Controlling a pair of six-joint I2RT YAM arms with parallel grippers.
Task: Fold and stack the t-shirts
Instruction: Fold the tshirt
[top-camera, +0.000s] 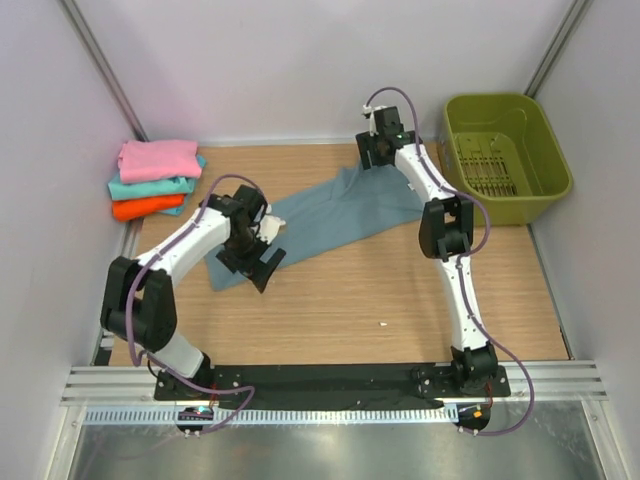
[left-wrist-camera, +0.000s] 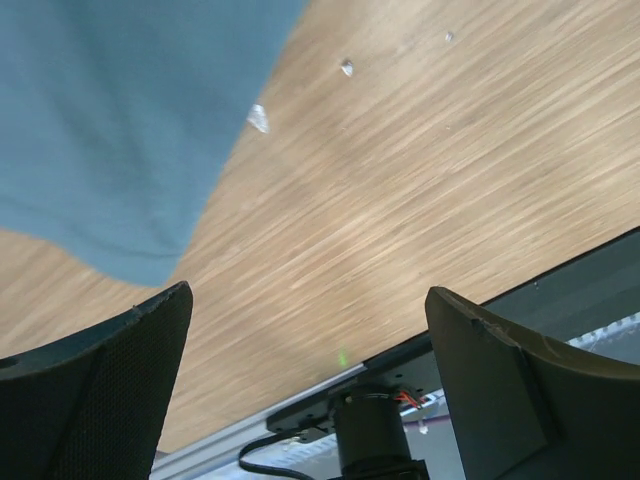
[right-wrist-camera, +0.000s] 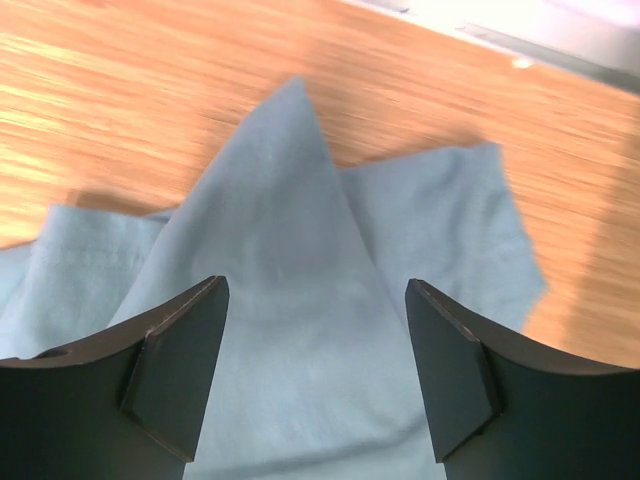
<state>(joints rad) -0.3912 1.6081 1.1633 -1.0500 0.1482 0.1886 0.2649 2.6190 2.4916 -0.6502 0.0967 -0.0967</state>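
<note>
Wood-grain surface (top-camera: 400, 300) fills most of the booth. Stretched slantwise across it lies a slate blue-grey cloth t-shirt (top-camera: 330, 225), running from the left arm (top-camera: 190, 240) up to the right arm (top-camera: 455, 260) near the back wall. In the far right corner sits an olive-green plastic basket (top-camera: 520, 205). Far left there is a folded pile: a pink t-shirt (top-camera: 158, 158) on top, a teal t-shirt (top-camera: 150, 187) under it, then an orange t-shirt (top-camera: 145, 208), and a light blue one at the bottom. The left jaws gape wide by the shirt's near end, with only bare wood between them. The right jaws stand apart too, gripping nothing — a peaked fold of the blue-grey cloth lies just beneath them.
</note>
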